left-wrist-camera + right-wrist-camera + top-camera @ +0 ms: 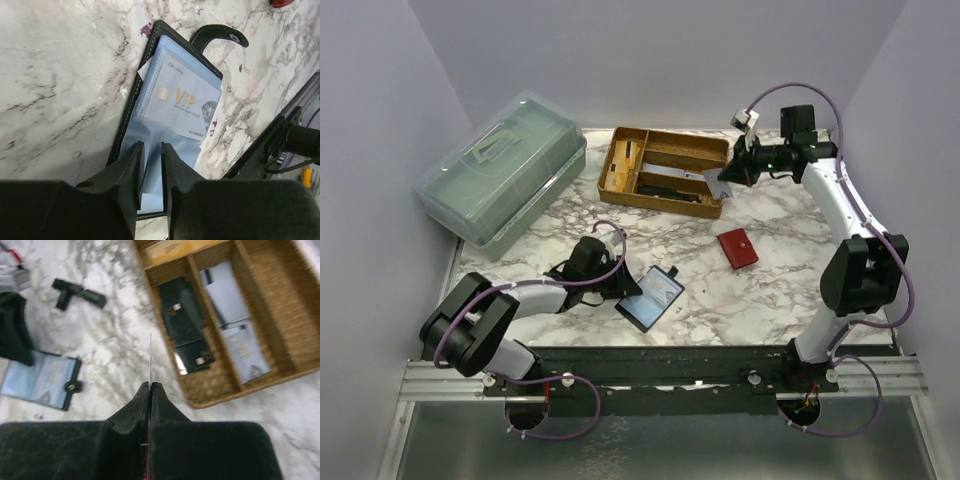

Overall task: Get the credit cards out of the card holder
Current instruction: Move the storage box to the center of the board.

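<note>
One pale-blue plastic VIP card (181, 102), likely stiff and slick, sat sleeved in the black folding card holder (215, 33), best pinched along an edge; left gripper (151, 150) stood slightly parted, right gripper (150, 386) pinched a thin grey card (716, 180).

Layout on the tabletop (770, 290)
We find the card holder (651, 297) open at the front middle, a sleeved card (182, 102) inside it, a small wallet (737, 248) to its right. Behind stands the tray (672, 139), with tray cards (235, 325) and flat wallets (182, 315) in its compartments; the lidded box (505, 175) is at rear left. The right gripper (150, 389) holds a lifted card (150, 360) near the tray's front right corner.
</note>
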Motion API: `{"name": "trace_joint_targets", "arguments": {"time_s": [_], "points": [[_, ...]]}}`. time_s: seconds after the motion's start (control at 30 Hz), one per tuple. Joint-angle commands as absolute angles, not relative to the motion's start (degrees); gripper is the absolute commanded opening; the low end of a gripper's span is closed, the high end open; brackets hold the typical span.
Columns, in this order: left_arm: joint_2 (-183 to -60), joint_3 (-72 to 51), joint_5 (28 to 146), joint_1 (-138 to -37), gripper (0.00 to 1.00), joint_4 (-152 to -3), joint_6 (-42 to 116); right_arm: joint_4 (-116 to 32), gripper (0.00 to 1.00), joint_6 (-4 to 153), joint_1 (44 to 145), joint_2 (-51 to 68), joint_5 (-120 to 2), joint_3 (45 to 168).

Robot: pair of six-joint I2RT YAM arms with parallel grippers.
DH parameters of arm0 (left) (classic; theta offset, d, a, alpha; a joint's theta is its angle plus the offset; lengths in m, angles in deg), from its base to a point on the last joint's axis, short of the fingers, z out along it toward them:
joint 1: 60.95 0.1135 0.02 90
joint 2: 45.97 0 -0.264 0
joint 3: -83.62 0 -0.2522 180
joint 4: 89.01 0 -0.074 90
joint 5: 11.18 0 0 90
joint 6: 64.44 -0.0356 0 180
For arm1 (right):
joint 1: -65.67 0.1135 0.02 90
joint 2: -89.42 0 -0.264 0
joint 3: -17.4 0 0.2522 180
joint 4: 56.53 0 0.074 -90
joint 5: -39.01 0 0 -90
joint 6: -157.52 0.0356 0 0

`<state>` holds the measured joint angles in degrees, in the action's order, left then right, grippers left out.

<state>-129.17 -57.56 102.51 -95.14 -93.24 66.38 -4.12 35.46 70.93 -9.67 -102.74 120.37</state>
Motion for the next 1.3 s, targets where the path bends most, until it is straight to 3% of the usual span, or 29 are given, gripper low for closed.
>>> {"name": "trace_joint_targets", "arguments": {"time_s": [0.0, 0.13, 0.33, 0.5, 0.57, 1.27], "points": [[-123.88, -58.01, 97.09, -94.96, 0.29, -86.72, 64.96, -4.09, 0.00, 32.83, 71.04, -14.98, -92.49, 128.24], [-118.53, -60.11, 94.30, -94.97, 0.41, -85.73, 65.66, -7.36, 0.00, 31.98, 71.12, -19.90, -88.12, 132.52], [-108.40, -62.01, 90.23, -94.92, 0.50, -82.51, 65.89, -11.39, 0.00, 31.11, 71.29, -27.19, -84.51, 137.90], [-98.39, -64.68, 86.19, -94.83, 0.84, -81.77, 68.24, -12.78, 0.00, 30.70, 71.96, -32.22, -83.78, 142.33], [-95.56, -65.64, 85.62, -94.79, 0.93, -81.77, 69.08, -13.33, 0.00, 30.45, 72.44, -33.75, -83.54, 143.35], [-87.99, -64.73, 88.69, -94.56, 0.94, -79.35, 70.28, -5.83, 0.00, 22.26, 76.89, -45.63, -79.31, 154.56]]}}
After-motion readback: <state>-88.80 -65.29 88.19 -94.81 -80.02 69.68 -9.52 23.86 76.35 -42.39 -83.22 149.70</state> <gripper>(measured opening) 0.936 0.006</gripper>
